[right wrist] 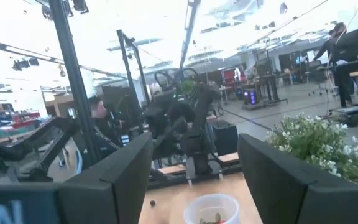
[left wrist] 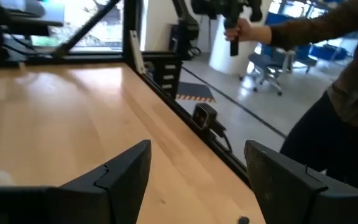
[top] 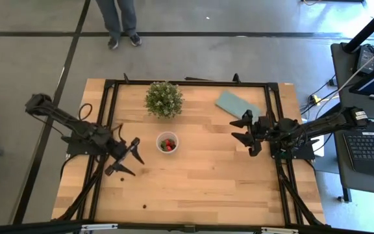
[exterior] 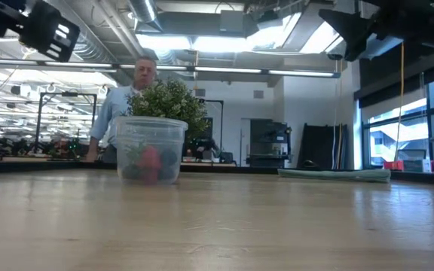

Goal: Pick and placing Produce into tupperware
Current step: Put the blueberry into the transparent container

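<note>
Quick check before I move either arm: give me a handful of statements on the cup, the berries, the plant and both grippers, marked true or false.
1. The tupperware stands upright on the table with red produce inside. True.
2. The left gripper holds a berry. False: its fingers are open and empty, beside the cup and apart from it.
3. The potted plant stands behind the cup, toward the table's far edge. True.
4. The right gripper hangs directly over the cup. False: it is well off to the cup's right, near the teal cloth, open.
5. One small dark berry lies loose on the table near the front edge. True.
6. The cup lies on the teal cloth. False: it sits on bare wood.
</note>
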{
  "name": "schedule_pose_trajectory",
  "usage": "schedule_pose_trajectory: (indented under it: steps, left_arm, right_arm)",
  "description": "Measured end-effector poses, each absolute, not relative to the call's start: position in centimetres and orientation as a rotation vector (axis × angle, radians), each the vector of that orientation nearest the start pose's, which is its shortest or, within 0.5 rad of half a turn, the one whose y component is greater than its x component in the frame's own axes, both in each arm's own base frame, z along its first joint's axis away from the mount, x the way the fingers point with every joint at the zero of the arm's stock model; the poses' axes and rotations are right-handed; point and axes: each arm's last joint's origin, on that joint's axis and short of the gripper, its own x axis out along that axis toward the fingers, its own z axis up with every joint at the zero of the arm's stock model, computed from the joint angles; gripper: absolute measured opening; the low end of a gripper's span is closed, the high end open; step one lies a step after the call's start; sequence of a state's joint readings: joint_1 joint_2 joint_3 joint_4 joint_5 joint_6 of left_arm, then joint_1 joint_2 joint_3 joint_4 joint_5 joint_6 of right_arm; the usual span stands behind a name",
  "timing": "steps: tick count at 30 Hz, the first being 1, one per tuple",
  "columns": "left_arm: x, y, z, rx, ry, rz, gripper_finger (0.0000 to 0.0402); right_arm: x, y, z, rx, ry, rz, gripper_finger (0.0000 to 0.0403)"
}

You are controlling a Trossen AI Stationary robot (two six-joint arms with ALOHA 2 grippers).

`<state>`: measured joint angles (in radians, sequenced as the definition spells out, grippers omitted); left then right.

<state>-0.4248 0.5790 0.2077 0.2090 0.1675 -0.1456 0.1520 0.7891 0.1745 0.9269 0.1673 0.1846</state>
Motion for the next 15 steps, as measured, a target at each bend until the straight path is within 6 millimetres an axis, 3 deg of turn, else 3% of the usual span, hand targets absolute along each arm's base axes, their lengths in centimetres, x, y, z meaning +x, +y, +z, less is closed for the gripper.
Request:
schedule_pose_trajectory:
  steps: [8, 15]
  left_arm:
    - [13.5, -8.8, 19.2, -0.004, 0.190, -0.573, 0.0250]
    - [13.6, -11.2, 17.4, 0.005, 0.289, -0.651, 0.0250]
  right_arm:
    - [16.1, 2.0, 23.2, 0.257, -0.313, 0.017, 0.0239]
    - [16.2, 2.0, 23.6, 0.256, -0.321, 0.018, 0.0239]
